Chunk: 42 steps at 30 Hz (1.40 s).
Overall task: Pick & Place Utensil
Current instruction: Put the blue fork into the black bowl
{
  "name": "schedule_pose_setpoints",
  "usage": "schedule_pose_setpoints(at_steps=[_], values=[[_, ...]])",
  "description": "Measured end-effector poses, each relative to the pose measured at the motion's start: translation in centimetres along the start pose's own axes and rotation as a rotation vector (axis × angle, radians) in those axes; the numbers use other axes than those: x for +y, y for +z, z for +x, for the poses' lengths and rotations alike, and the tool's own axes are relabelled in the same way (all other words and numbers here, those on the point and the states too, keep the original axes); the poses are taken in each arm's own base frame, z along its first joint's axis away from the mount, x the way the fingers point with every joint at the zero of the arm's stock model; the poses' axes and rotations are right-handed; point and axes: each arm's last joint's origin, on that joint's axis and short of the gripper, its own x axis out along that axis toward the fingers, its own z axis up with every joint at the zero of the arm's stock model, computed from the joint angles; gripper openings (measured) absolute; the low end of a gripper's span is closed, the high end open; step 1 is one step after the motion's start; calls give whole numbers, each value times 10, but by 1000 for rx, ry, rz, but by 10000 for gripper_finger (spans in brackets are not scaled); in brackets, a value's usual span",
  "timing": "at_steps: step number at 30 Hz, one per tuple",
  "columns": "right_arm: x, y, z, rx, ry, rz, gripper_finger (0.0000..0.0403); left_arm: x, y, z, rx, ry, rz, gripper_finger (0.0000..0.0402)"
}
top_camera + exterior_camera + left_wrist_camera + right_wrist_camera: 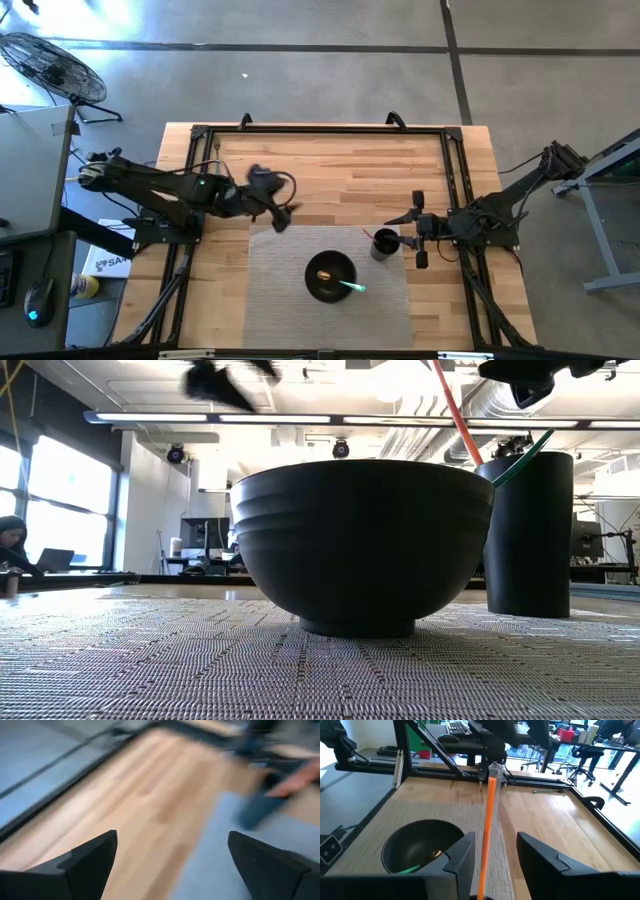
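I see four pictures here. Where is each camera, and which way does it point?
High: overhead, straight down on the table and both arms.
Low: table height, level at the bowl and cup.
Left wrist: on the left arm, past its open fingers.
Right wrist: past its fingers, an orange utensil between.
Shared: right wrist also shows the bowl.

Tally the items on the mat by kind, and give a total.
Bowl: 1
Cup: 1
Utensils: 2, an orange one standing in the cup and a green one in the bowl
Total: 4
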Motion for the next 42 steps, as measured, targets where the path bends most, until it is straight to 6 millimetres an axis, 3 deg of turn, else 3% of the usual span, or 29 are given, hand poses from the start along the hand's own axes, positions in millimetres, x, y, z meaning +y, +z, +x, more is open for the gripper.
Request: schedule_pose_setpoints(at_steps=[7, 13, 20, 31, 36, 42], values=[[0, 1, 0, -14, 4, 60, 138, 34, -28, -10, 111, 410, -217, 374], [2, 9, -2, -83, 24, 103, 138, 65, -53, 11, 146, 611, -440, 374], [10, 29, -15, -153, 84, 137, 138, 116, -79, 35, 170, 852, -600, 374], [18, 29, -21, -150, 136, 127, 137, 167, -135, 66, 70, 932, -802, 374], [19, 29, -22, -146, 122, 124, 138, 179, -157, 72, 23, 933, -865, 374], [19, 27, -22, -133, 120, 113, 138, 184, -168, 76, 32, 980, -844, 374]])
